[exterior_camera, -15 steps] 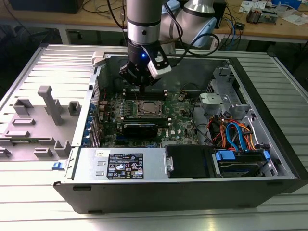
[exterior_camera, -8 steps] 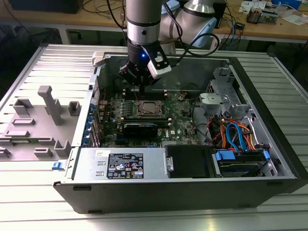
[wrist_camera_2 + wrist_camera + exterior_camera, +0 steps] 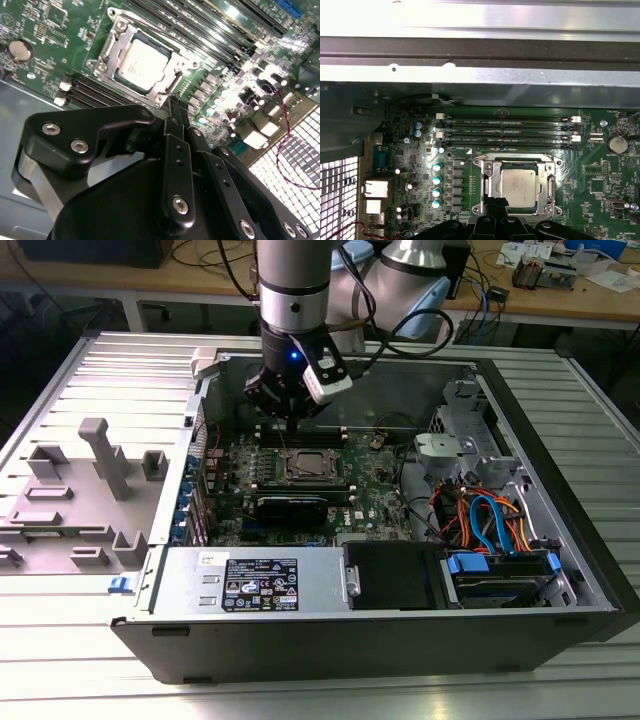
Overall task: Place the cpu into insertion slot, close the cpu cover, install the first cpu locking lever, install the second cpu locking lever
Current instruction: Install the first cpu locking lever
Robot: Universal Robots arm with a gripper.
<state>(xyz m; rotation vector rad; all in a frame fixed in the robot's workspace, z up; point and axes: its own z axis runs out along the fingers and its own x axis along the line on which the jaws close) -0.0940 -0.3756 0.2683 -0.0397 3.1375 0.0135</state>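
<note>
Partly the tool (image 3: 495, 204) hides the cpu cover (image 3: 492, 181).

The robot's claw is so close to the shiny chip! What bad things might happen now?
1. The gripper is very near the edge of the cpu cover. A slip might scratch the cpu.
2. Small round capacitors stand beside the socket. A sideways nudge might bend one.
3. Pushing down too hard might strain the green board.
</note>
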